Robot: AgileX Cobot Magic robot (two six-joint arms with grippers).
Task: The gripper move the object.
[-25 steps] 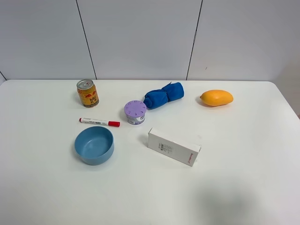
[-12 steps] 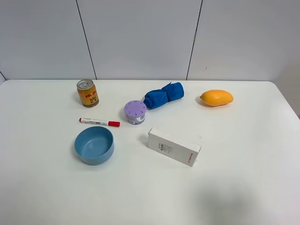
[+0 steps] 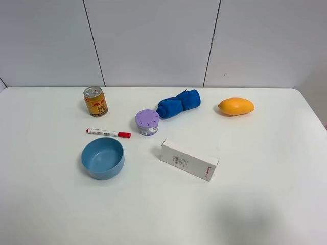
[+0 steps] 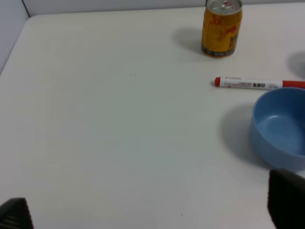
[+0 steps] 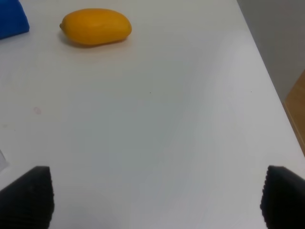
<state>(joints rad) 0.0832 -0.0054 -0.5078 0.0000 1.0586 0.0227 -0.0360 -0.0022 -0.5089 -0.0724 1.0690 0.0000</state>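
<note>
My left hand (image 4: 145,214) shows only as two black fingertips (image 4: 286,198) at the bottom corners of the left wrist view, spread wide apart, nothing between them but bare white surface (image 4: 109,124). My right hand (image 5: 155,200) is the same: two dark ribbed fingertips (image 5: 28,195) at the bottom corners of the right wrist view, wide apart, holding nothing. Neither arm appears in the high view.

The marker (image 3: 108,133) lies flat on the surface (image 3: 265,168), left of centre in the high view, red cap pointing right, small red end pointing left. It sits just above the blue bowl (image 3: 102,157) in that frame, near it but apart. In the left wrist view the marker (image 4: 252,83) is at the right edge, above the bowl (image 4: 280,126), with its cap cut off by the frame.

The yellow can (image 3: 95,101) stands upright above the marker, upper left of the high view; the can (image 4: 221,26) is at the top of the left wrist view. A purple-lidded tub (image 3: 147,122) sits just right of the marker's cap. A blue rolled cloth (image 3: 178,103) is above and right of the tub. A white box (image 3: 189,160) with small red print near its right end lies tilted at centre. A mango (image 3: 236,106) is at upper right, and the mango (image 5: 95,26) shows at the top left of the right wrist view.
</note>
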